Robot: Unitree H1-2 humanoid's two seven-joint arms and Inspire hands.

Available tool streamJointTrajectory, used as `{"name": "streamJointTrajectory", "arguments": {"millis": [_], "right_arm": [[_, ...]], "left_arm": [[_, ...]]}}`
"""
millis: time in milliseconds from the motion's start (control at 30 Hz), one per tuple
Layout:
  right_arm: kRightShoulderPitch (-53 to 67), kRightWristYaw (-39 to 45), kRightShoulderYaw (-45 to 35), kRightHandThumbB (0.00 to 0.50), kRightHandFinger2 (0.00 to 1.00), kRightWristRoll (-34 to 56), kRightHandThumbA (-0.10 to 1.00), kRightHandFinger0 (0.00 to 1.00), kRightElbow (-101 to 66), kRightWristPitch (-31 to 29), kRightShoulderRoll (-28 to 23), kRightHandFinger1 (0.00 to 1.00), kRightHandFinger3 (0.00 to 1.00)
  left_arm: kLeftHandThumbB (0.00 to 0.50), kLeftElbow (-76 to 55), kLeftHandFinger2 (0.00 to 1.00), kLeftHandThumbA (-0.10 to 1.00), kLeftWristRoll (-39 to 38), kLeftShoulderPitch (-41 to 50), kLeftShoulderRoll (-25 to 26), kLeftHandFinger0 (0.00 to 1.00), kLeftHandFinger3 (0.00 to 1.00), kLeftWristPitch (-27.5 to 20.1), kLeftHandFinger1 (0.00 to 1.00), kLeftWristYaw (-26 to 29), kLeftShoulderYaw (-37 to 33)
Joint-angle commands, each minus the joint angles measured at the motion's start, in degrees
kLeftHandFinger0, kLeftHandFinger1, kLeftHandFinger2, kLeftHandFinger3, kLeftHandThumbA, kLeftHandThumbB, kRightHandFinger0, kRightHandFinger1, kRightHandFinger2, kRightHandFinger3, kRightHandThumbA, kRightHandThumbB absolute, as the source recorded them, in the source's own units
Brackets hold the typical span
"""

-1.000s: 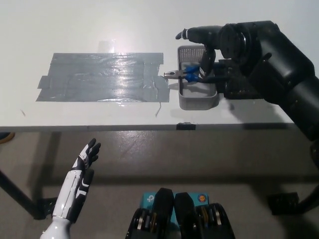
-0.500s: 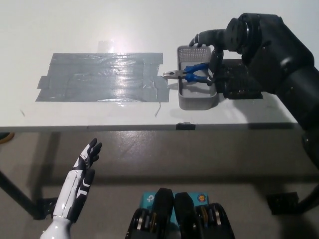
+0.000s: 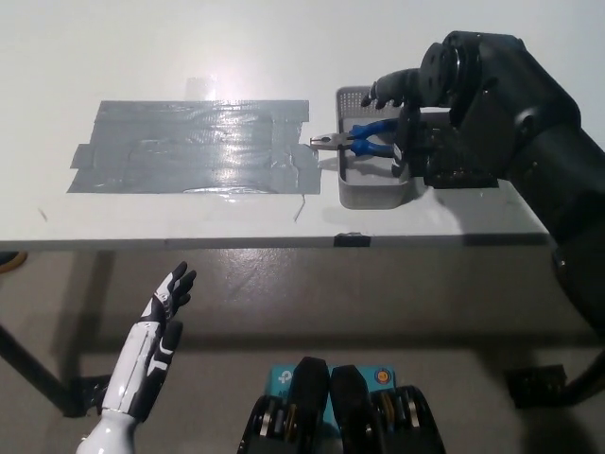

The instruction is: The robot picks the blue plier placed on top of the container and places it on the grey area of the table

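The pliers (image 3: 357,138) lie across the top of the container (image 3: 374,193), blue handles over its middle and right, metal nose poking out past its left rim toward the grey area (image 3: 194,147), which begins just beside the container on the white table (image 3: 142,47). The right hand (image 3: 402,104) hangs over the container's far right corner, one finger stretched along the back rim and others curled down by the handles; it has no hold on the pliers, though whether its fingers are spread or partly closed is hard to tell, since the bulky black arm hides much of it. A second ago the fingers were down over the blue handles, covering them; half a second ago they had lifted off and the handles showed plainly; now the hand has sunk a little again toward the right ends of the handles. The pliers themselves have not shifted in all this. That reads as a first reach that did not take, followed by a fresh approach, so the pick is not yet made and the whole carry to the grey area remains. The left hand (image 3: 163,307) rests low at the near left, below the table edge, fingers open and holding nothing.
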Motion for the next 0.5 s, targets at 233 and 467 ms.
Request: {"name": "streamJointTrajectory", "arguments": {"millis": [233, 467], "right_arm": [[-5.2, -2.9, -0.4, 0.355, 1.0, -0.9, 1.0, 1.0, 1.9, -1.6, 1.5, 1.0, 1.0], [-5.3, -3.9, -1.5, 0.357, 1.0, 0.1, 1.0, 1.0, 3.4, -0.9, 2.2, 1.0, 1.0]], "left_arm": [[0.099, -2.0, 1.0, 1.0, 0.8, -0.7, 0.9, 1.0, 1.0, -1.2, 1.0, -0.3, -0.1], [0.11, -2.4, 1.0, 1.0, 1.2, -0.5, 0.7, 1.0, 1.0, -1.0, 1.0, -0.3, -0.3]]}}
